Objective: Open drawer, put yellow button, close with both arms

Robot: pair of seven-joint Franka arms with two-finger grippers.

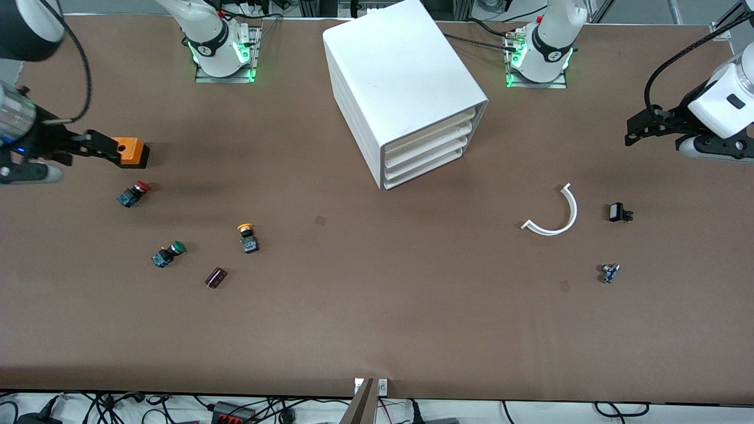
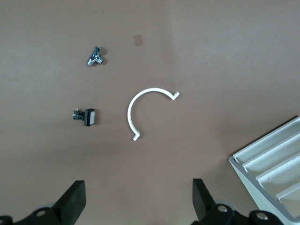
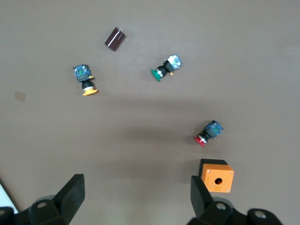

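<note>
Drawer (image 1: 429, 131) closed, cabinet (image 1: 400, 82) mid-table by the base edge. Yellow button (image 1: 248, 236) lies toward right arm's end. Left gripper (image 2: 138, 204) and right gripper (image 3: 137, 201) hover at opposite table ends, jaws apart, empty.

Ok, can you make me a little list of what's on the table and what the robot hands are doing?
cabinet: middle of table, all drawers shut
top drawer: shut
yellow button: on table toward right arm's end
red button: beside orange box
green button: nearer camera than red button
white arc: toward left arm's end
left gripper: open, empty, above table
right gripper: open, empty, above table by orange box
</note>
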